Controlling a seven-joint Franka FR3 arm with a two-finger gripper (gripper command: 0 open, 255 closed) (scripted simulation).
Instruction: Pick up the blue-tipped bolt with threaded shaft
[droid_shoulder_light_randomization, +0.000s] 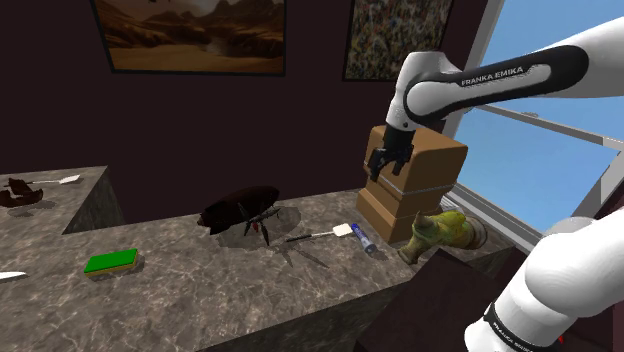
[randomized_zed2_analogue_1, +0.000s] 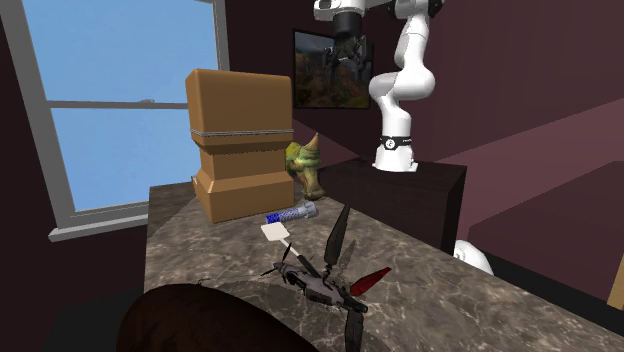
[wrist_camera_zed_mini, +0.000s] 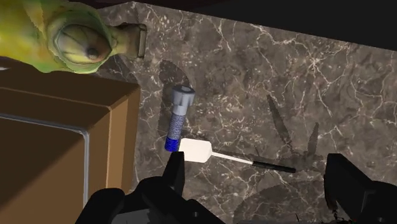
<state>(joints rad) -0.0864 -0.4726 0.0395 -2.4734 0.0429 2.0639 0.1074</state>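
While our end effector (droid_shoulder_light_randomization: 388, 166) hovers released above the bench (droid_shoulder_light_randomization: 200, 292), we judge this the approach step; next we must descend and straddle the blue-tipped bolt (wrist_camera_zed_mini: 179, 118).

Home interior, lived-in room. Dark marble counter (droid_shoulder_light_randomization: 180, 300). Maroon walls (droid_shoulder_light_randomization: 60, 110) behind the counter carry a framed desert landscape (droid_shoulder_light_randomization: 190, 35) and a second framed picture (droid_shoulder_light_randomization: 395, 38). Large window (droid_shoulder_light_randomization: 545, 160) with blue sky at the counter's end.

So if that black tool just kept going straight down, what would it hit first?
Likely the white spatula, lying on the stone counter under the open tool; the bolt sits just aside. Depth is unclear.
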